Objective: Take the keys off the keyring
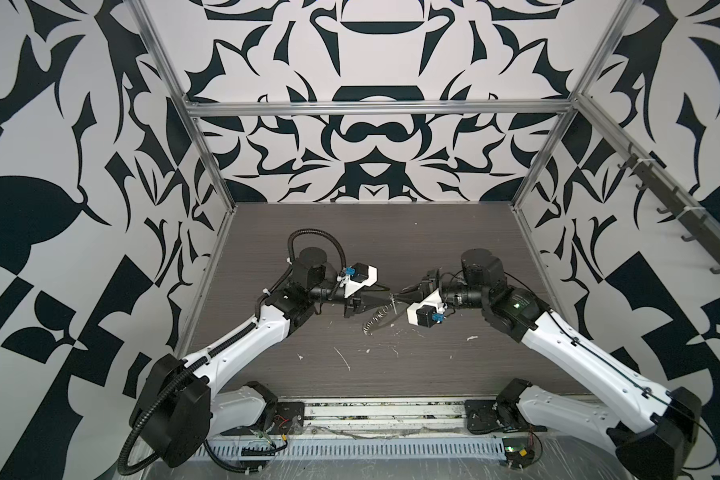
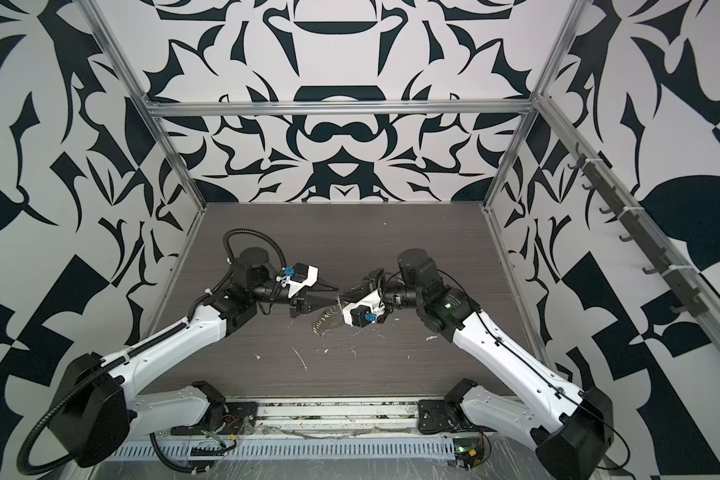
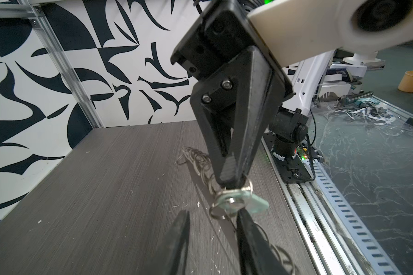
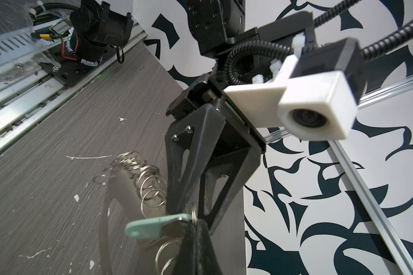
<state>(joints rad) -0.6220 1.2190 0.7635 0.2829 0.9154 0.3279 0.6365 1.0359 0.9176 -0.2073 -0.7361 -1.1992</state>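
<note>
In both top views my two grippers meet tip to tip above the middle of the dark table. The keyring hangs slanting down from them. It is a springy spiral coil of silvery wire. The keys, one pale mint oval tag, sit at its raised end. My right gripper is shut on a split ring right at the tag. My left gripper is open; one fingertip touches the coil under the tag.
White flecks and scratches mark the table in front of the keyring. Aluminium frame posts and patterned walls close in three sides. A rail of hooks runs along the right wall. A slotted cable tray lies along the front edge.
</note>
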